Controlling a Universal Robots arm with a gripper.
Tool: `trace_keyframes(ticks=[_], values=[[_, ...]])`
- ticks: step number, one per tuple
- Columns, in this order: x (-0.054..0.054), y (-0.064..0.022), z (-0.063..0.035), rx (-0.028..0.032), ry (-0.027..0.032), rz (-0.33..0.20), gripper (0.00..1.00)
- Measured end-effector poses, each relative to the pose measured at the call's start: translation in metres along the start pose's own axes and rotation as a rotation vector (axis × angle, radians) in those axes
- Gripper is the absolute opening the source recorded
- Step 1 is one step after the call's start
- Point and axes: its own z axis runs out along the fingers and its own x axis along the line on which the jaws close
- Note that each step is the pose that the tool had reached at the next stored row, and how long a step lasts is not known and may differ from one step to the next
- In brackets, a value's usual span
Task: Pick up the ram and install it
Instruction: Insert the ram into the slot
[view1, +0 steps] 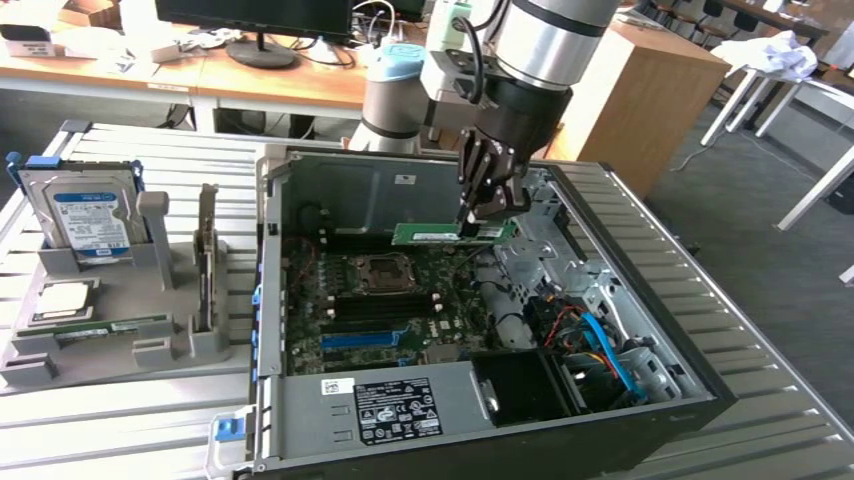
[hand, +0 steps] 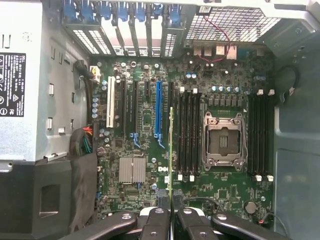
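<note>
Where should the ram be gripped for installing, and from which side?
Pinch the ram by its two flat faces near its upper long edge, coming from above: the board is thin, and its lower edge must stay free for the slot. The gripper grips it so.

arm: angled downward | end effector: pointing down, clamped shut

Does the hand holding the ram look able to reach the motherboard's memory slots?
Probably yes: the hand, shut on the ram, hangs over the open case, and nothing covers the memory slots.
</note>
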Motion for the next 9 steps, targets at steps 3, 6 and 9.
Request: trace_keyframes(ticks=[3, 6, 9], values=[[0.0001, 0.0003, 0.0030, 0.0000, 0.0000, 0.000, 0.13], [0.0001, 0.0003, 0.0036, 0.0000, -0.0001, 0.000, 0.13], [0.0001, 0.0003, 0.0043, 0.0000, -0.0001, 0.000, 0.13]])
